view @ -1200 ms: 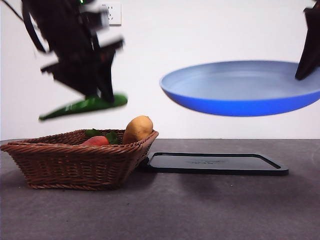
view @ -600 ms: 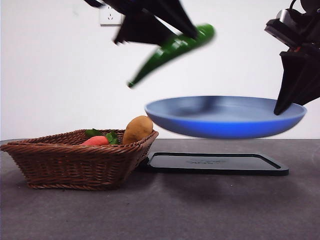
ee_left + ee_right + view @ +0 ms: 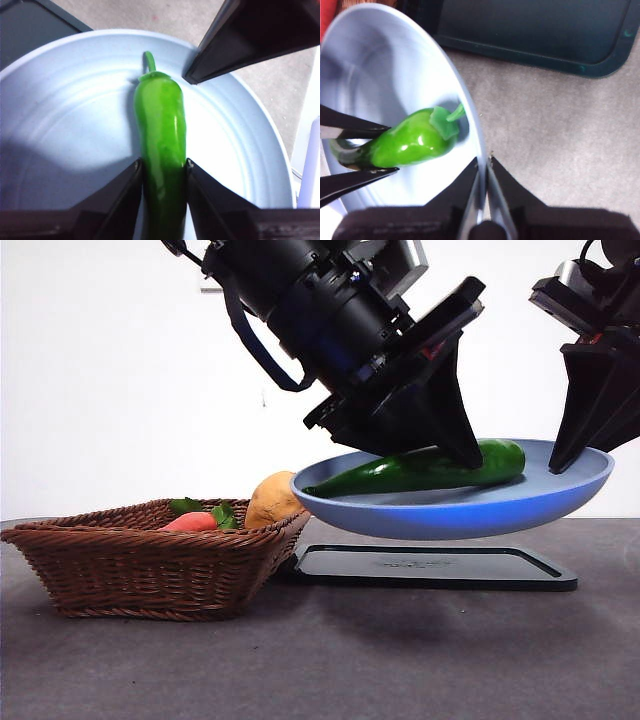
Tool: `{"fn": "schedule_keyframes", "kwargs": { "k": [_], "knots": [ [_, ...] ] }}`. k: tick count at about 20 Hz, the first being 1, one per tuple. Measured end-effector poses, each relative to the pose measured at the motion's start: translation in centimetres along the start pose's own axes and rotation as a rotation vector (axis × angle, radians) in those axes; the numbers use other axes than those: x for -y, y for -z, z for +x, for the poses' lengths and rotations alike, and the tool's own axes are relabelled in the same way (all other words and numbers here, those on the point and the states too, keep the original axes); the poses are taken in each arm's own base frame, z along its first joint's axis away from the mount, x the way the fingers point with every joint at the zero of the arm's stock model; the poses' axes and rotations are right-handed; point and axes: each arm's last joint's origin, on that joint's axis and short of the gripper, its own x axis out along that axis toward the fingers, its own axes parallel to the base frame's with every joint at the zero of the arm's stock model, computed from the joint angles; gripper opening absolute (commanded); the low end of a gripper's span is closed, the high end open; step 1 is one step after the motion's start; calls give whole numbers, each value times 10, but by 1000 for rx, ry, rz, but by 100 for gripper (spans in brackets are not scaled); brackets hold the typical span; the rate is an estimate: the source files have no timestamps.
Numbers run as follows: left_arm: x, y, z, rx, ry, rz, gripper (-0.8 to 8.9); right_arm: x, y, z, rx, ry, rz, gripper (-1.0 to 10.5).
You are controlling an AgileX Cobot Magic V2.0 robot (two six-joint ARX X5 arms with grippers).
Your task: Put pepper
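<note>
The long glossy green pepper (image 3: pixel 430 468) lies in the blue plate (image 3: pixel 450 515), its tip pointing toward the basket. My left gripper (image 3: pixel 455 450) reaches down into the plate from the upper left and is shut on the pepper (image 3: pixel 162 135), one jaw on each side of it. At the plate's right rim, my right gripper (image 3: pixel 560 460) is shut on the edge and holds the plate (image 3: pixel 380 65) in the air above the black tray. The right wrist view shows the pepper's stem end (image 3: pixel 410 140) inside the plate.
A wicker basket (image 3: pixel 150 560) stands at the left, with a tan potato (image 3: pixel 272 498) and an orange-red vegetable with green leaves (image 3: pixel 192 522) in it. The flat black tray (image 3: pixel 430 568) lies on the grey table under the plate, touching the basket's right side.
My left gripper has carried the pepper from above the basket over to the right and down into the plate. The plate dropped lower and shifted slightly left before holding still.
</note>
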Motion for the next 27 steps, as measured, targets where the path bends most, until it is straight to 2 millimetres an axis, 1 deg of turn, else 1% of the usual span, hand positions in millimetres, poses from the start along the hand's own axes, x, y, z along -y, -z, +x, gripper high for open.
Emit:
{"fn": "schedule_keyframes", "kwargs": {
  "k": [3, 6, 8, 13, 17, 20, 22, 25, 27],
  "knots": [
    [0, 0, 0, -2, 2, 1, 250, 0, 0, 0, 0, -1, 0, 5],
    [1, 0, -2, -6, 4, 0, 249, 0, 0, 0, 0, 0, 0, 5],
    [4, -4, -11, 17, 4, 7, 249, 0, 0, 0, 1, -1, 0, 5],
    [18, -20, -58, 116, 4, 37, 249, 0, 0, 0, 1, 0, 2, 5],
    [32, -27, -105, 202, 2, 63, 249, 4, -4, -2, 38, 7, 24, 5],
    [42, -30, -142, 287, -3, 101, 249, 13, -18, -2, 51, 21, 66, 5],
    [46, -28, -159, 305, -5, 109, 249, 20, -34, 0, 58, 30, 82, 5],
    [50, -24, -175, 310, -10, 112, 249, 29, -62, 6, 75, 56, 95, 5],
    [52, -22, -182, 310, -13, 110, 249, 37, -80, 15, 73, 60, 105, 5]
  ]
}}
